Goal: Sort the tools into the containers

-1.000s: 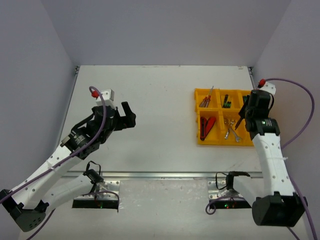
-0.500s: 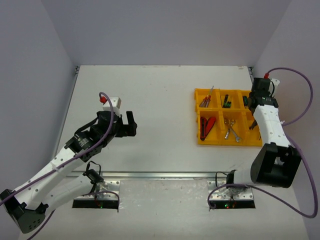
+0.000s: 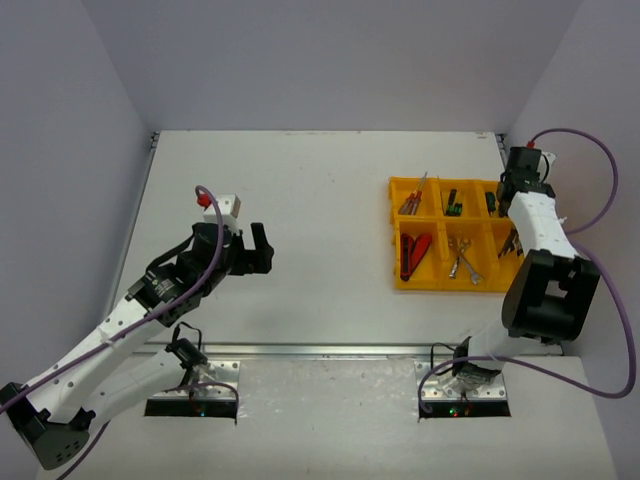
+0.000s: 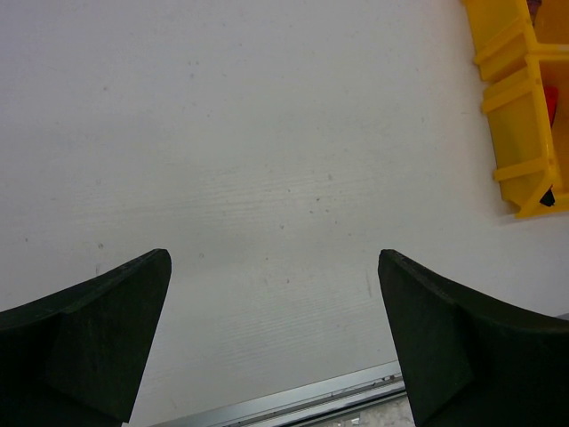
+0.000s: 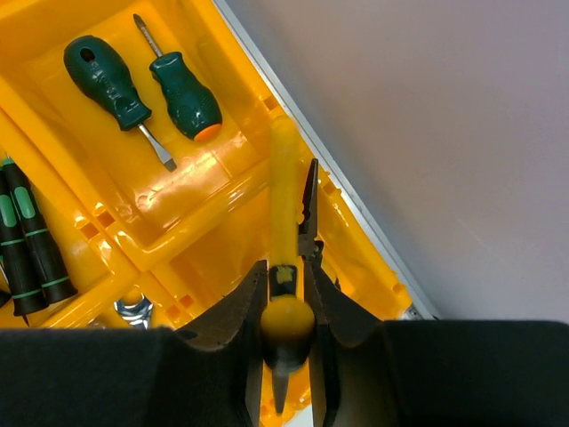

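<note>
My right claw (image 5: 284, 280) is pinched narrow on one yellow handle of the pliers (image 5: 283, 191), over the yellow tray (image 5: 133, 240) beside its stubby green screwdrivers (image 5: 182, 93). The pliers look stiff, heavy and hinged, so likely to swing. My left claw (image 4: 274, 258) gapes wide, well left of the tray.

White arms (image 3: 90, 350), black pincers (image 3: 262, 250), purple cables (image 3: 570, 131)

My right claw (image 5: 286, 276) showed black fingers (image 5: 227, 320) around pliers (image 5: 283, 196) of yellow and black. The tray (image 5: 204, 258) was bright yellow; at ten o'clock from the pliers lay two dark green screwdrivers (image 5: 102, 84), one orange-ended. The table (image 4: 267, 133) was white, faintly speckled.
</note>
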